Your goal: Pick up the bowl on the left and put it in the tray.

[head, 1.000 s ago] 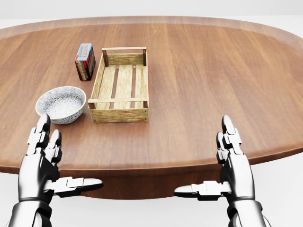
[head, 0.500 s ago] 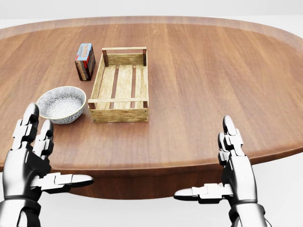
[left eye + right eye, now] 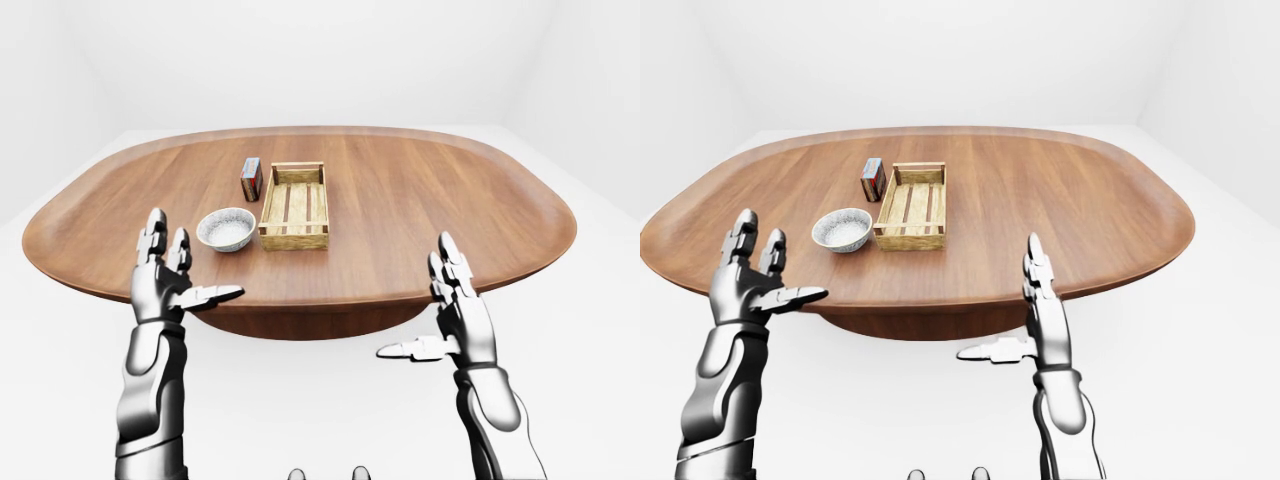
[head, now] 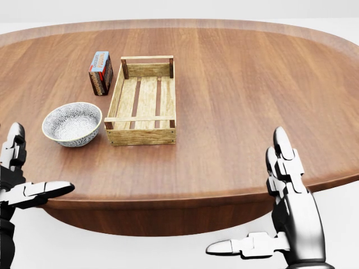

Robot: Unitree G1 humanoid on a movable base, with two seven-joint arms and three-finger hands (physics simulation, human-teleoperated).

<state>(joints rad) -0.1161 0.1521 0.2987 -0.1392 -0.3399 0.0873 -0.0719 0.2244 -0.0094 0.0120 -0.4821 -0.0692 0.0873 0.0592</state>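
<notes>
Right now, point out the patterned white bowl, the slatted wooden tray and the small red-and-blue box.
patterned white bowl [image 4: 73, 124], head view, inner floor
slatted wooden tray [image 4: 140, 136], head view, lower end wall
small red-and-blue box [image 4: 100, 79], head view, side face

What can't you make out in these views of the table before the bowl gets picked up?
- Left hand: head view, palm and wrist cut off by the left edge.
- Right hand: head view, wrist cut off by the bottom edge.
- Box: printing too small to read in any view.
- Table: any support is hidden under its top in the eye views.
- Bowl: base hidden by its own wall.
</notes>
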